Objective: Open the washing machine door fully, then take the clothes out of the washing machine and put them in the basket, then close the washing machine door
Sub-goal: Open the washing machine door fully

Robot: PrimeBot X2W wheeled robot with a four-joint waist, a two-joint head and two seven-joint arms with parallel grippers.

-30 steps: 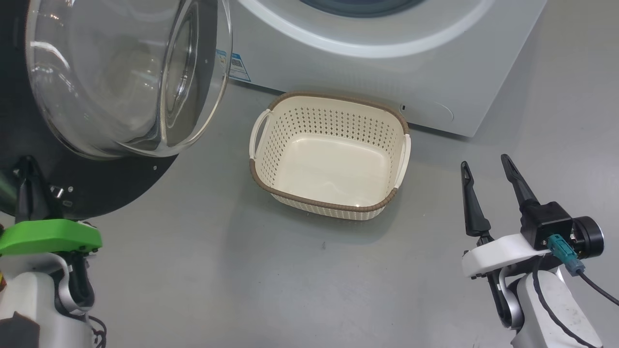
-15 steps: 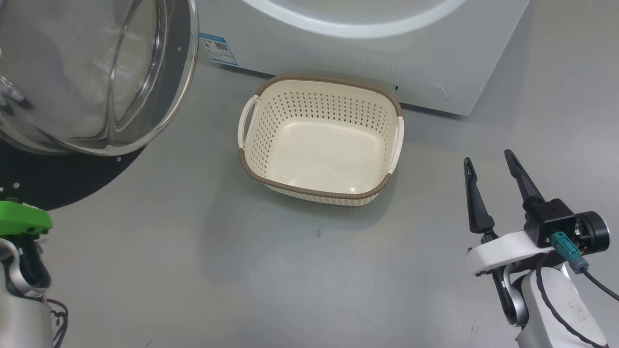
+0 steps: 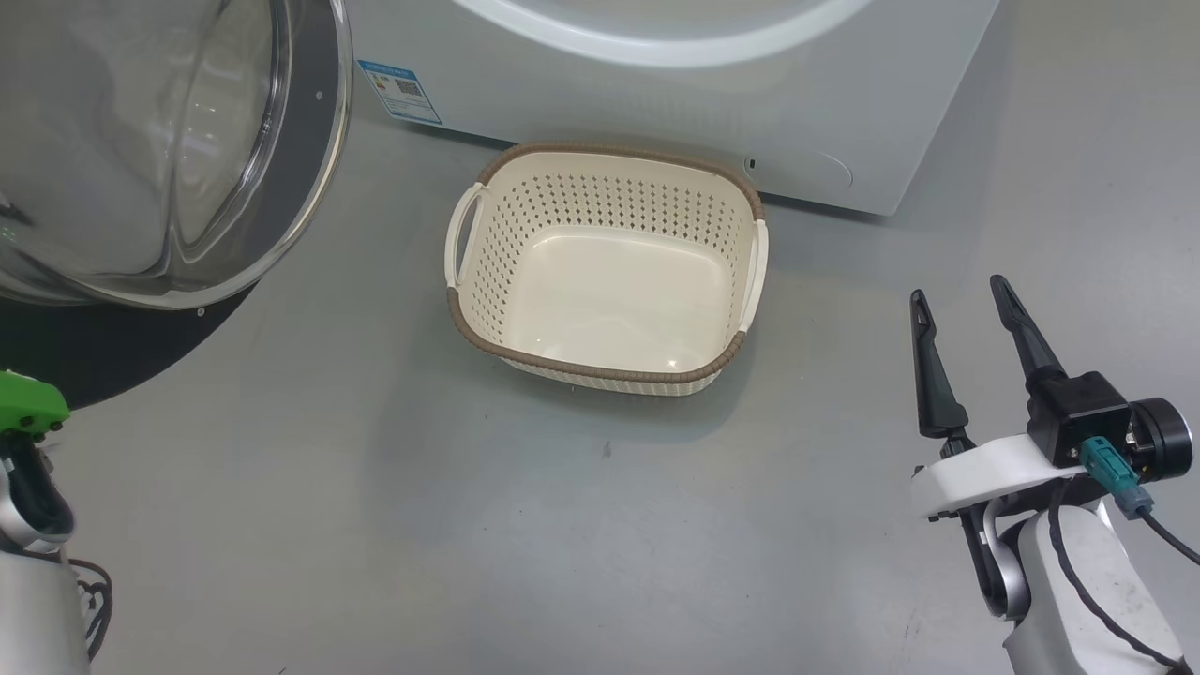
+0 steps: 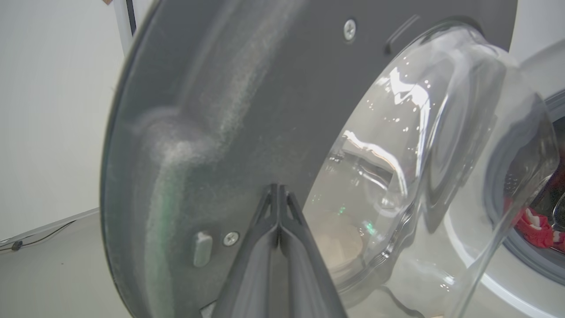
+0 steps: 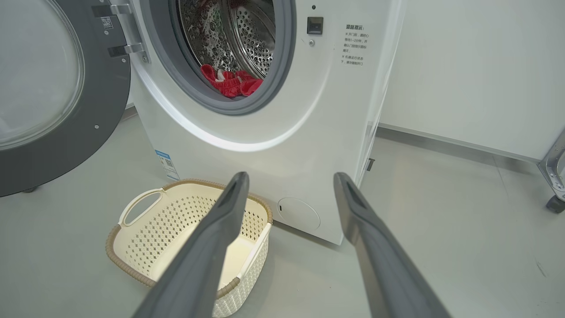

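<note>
Over the last second the whole head view has shifted. The basket [image 3: 591, 372] and the washing machine [image 3: 844, 94] have slid together toward the upper left of the frame, which is put down to the camera and not to the things. Beyond that shift, the washing machine door [image 3: 122, 342] has been carried further toward the left edge than the blue label sticker [image 3: 398, 92] beside it, so it is judged to have been swung wider. The green mount [image 3: 23, 408] of the left arm has likewise been drawn to the far left edge. In the left wrist view the left pincer [image 4: 279, 190] is seen with its fingers pressed together and nothing clamped between them. Its tips are laid against the grey inner face of the door. The right pincer [image 3: 958, 291] is held apart and empty at the lower right of the head view, well apart from the basket, its place in the frame little altered. The clothes [image 5: 229, 81] are seen lying in the drum [image 5: 251, 31], at the upper middle of the right wrist view. The basket is left empty on the floor [image 3: 375, 525], just in front of the machine. The opening step is judged nearly done, and removal of the clothes has not been started.
</note>
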